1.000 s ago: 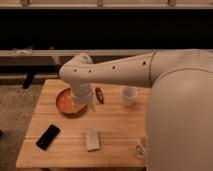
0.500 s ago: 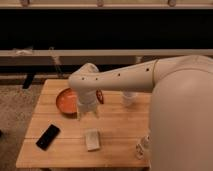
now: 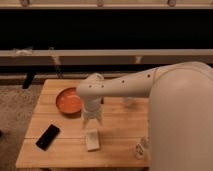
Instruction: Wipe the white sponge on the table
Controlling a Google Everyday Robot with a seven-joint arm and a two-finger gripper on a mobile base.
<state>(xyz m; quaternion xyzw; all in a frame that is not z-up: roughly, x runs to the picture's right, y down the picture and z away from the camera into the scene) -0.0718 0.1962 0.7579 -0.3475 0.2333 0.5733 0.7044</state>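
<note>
The white sponge [image 3: 92, 139] lies flat on the wooden table [image 3: 120, 130], near its front edge and a little left of centre. My gripper [image 3: 92, 119] hangs from the white arm [image 3: 125, 86], points down, and is just above the sponge's far end. Whether it touches the sponge I cannot tell.
An orange bowl [image 3: 69, 101] sits at the back left, close to my wrist. A black phone [image 3: 47, 136] lies at the front left. A white cup [image 3: 129, 102] stands behind the arm. A small pale object [image 3: 141, 148] stands at the front right edge.
My arm has swung forward and to the right, away from the orange bowl, and the gripper has come down over the sponge. The sponge has not moved.
</note>
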